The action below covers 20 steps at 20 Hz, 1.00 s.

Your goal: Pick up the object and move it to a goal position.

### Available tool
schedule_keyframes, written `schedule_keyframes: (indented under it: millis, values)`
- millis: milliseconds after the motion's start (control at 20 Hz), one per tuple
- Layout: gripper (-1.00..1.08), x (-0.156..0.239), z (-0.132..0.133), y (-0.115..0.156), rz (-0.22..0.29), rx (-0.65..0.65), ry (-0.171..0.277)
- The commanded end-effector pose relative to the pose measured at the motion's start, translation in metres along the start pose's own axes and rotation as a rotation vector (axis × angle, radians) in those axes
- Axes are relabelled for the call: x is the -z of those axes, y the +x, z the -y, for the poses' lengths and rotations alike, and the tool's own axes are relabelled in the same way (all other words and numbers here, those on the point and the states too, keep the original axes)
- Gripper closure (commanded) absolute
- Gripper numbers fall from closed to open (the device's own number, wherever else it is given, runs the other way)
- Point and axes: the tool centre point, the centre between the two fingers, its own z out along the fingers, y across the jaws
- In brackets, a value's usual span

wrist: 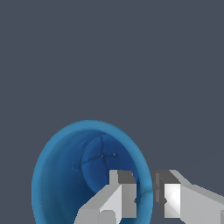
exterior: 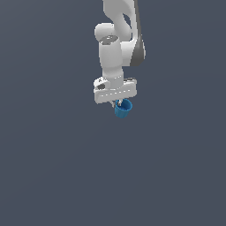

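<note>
Claw (wrist: 145, 199) gripping blue cup (wrist: 83, 175) by its rim wall, fingers nearly closed; carrying step, goal unseen.

- No text, label, brand, number or sign can be read in either view.
- The white arm (exterior: 112, 48) carries no legible marking in the exterior view.
- The blue cup (wrist: 65, 175) shows no writing inside or along its rim in the wrist view.
- The grey background bears no writing.
</note>
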Motion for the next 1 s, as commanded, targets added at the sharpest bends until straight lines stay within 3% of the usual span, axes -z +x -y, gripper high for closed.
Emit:
schedule_keyframes:
  millis: [0,550,950]
  values:
    - [1.08,0.024,0.010,0.003,-0.002,0.000,-0.002]
    - [1.08,0.124,0.056,0.015,-0.002,0.001,-0.003]
    - [1.08,0.170,0.078,0.022,-0.002,0.001,-0.001]
